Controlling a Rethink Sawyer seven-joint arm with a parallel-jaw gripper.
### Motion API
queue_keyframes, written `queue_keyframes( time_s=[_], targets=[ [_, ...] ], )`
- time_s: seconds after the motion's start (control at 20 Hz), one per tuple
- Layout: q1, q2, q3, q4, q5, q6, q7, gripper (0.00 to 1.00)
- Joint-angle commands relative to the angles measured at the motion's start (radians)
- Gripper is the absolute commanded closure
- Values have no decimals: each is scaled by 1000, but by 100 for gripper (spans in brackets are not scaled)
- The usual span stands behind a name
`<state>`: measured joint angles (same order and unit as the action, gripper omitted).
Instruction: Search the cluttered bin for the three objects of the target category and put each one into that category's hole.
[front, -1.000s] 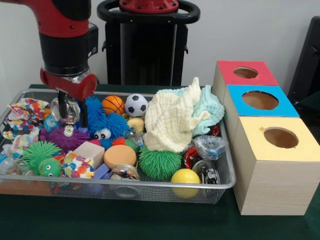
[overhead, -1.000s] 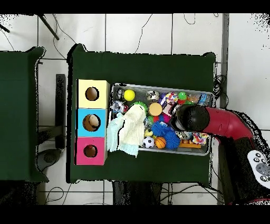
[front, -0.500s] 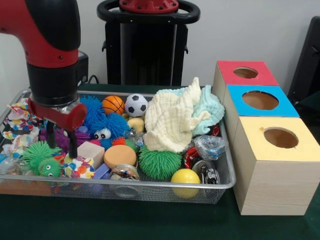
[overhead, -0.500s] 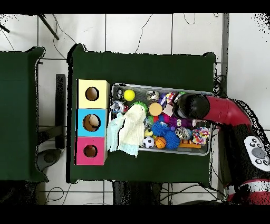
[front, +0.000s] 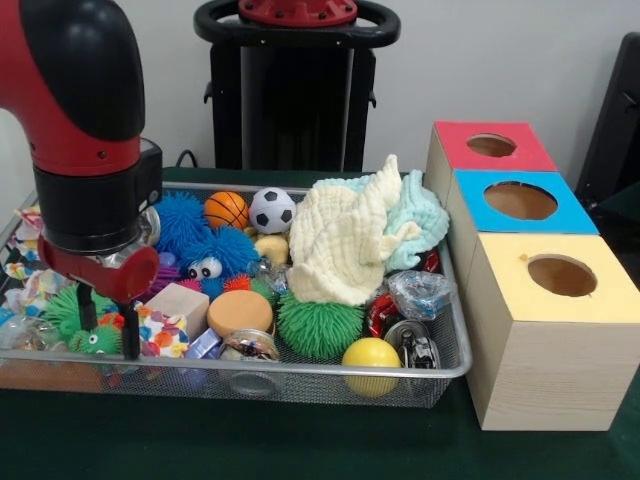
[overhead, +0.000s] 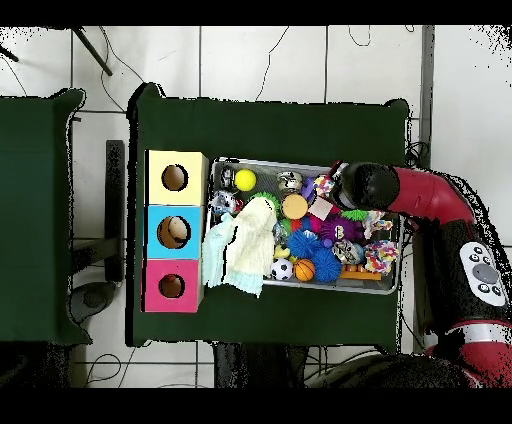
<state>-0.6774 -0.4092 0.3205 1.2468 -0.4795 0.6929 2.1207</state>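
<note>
Hand (front: 105, 330) open, fingers straddling green spiky toy (front: 82, 315), inside wire bin (front: 300, 378)

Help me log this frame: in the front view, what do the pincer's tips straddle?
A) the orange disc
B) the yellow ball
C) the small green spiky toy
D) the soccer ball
C: the pincer is open, one tip on each side of the small green spiky toy at the cluttered bin near corner.

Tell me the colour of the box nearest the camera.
Yellow top, pale wood sides; front view shows it best.
</note>
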Motion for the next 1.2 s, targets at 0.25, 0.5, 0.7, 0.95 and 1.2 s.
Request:
queue_keyframes(
  time_s=[0.25, 0.5, 0.7, 0.95, 1.2],
  targets=[
    [24, 113, 64, -59, -93, -62, -196, 0],
    [37, 136, 67, -40, -95, -25, -217, 0],
    [53, 160, 57, 18, -83, -15, -184, 0],
    [70, 185, 48, 46, -76, 12, -177, 0],
    [108, 161, -1, 82, -88, 31, -139, 0]
  ],
)
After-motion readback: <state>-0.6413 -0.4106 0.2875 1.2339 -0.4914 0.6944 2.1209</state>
